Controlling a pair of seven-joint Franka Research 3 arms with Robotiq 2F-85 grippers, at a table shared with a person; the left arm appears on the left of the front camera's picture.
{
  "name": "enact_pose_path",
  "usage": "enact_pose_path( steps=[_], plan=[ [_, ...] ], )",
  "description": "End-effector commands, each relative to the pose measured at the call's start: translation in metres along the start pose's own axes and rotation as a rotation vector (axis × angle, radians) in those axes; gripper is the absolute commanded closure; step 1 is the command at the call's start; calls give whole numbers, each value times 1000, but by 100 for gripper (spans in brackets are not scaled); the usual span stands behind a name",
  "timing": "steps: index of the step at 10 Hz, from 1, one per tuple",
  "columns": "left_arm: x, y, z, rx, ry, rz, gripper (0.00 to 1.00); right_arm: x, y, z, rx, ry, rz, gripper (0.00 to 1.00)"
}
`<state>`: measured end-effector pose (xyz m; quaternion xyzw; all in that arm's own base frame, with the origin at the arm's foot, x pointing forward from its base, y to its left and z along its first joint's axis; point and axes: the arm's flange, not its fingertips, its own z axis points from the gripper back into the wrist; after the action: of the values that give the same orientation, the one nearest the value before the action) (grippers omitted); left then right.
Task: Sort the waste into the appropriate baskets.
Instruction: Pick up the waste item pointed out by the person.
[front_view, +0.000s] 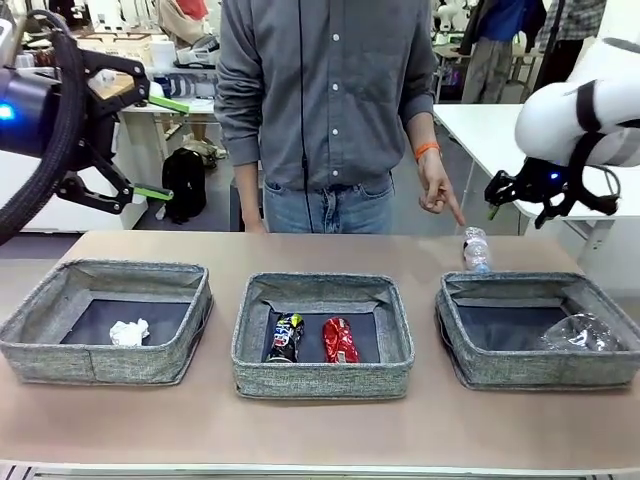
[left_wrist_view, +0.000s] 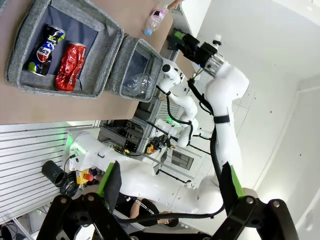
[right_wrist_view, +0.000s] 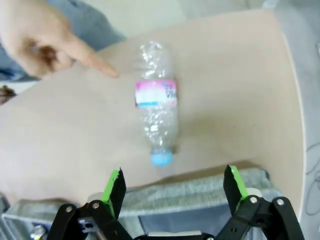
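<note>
A tan worktop (front_view: 320, 430) is seen across the lower half of the front view, with a busy room of tables behind it and a person in a grey shirt at the far side. Three grey woven baskets are set in a row on it. In the left basket (front_view: 60, 350), at lower left, a crumpled white paper ball (front_view: 129, 332) is lying. In the middle basket (front_view: 320, 378), a dark blue-black can (front_view: 286, 337) and a crushed red can (front_view: 340, 340) are laid side by side. In the right basket (front_view: 470, 360), at lower right, a clear plastic cup (front_view: 582, 333) is resting on its side.

Just behind the right basket's far wall, a clear labelled water bottle (front_view: 476, 249) is lying on the worktop, and the person's hand (front_view: 436, 190) is pointed at it with one finger, close to its upper end. In the right wrist view, the bottle's blue cap is turned toward the basket rim.

The left claw (front_view: 160, 148) is held high at upper left, its jaws spread wide and nothing between them. The right claw (front_view: 492, 205) is held in the air at the right, above the bottle, jaws likewise parted and empty.
</note>
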<state>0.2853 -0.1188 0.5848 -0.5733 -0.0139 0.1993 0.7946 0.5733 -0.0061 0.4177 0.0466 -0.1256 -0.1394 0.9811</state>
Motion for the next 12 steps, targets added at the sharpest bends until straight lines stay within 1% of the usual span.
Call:
enact_pose_path(
  steps=[1, 2, 4, 5, 7, 10, 12],
  plan=[
    [-1, 0, -1, -6, -4, -7, 0, 20, 4, -26, 2, 1, -7, 0],
    [-1, 0, -1, -6, -4, -7, 0, 22, 3, -45, -15, 9, -17, 0],
    [-1, 0, -1, -6, -4, -7, 0, 29, -2, -76, 13, 25, -9, 0],
    [-1, 0, -1, -6, -4, -7, 0, 30, -3, -84, 40, 37, -7, 0],
    [-1, 0, -1, -6, -4, -7, 0, 31, 0, -93, 52, 40, -5, 0],
    [-1, 0, -1, -6, -4, -7, 0, 30, 10, -106, 75, 73, 19, 0],
    [-1, 0, -1, -6, -4, -7, 0, 33, 17, -112, 84, 60, 26, 0]
  ],
)
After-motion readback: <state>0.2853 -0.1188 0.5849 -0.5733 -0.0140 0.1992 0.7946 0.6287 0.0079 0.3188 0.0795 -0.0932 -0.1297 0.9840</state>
